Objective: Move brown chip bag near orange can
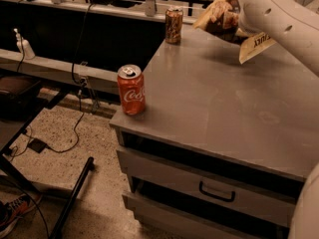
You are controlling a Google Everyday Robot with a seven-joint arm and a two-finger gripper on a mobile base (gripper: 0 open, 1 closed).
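Hanging above the table (209,108), near the orange can (174,25), the brown chip bag (218,15), likely light, crinkly and crushable, is pinched mid-body by the gripper (238,29), clamped on its film.

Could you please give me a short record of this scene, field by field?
orange can: upright, far left corner of the cabinet top
brown chip bag: appears lifted above the top, right of the orange can, apart from it
gripper: at the bag, mostly hidden behind the arm
red cola can: upright, front left corner
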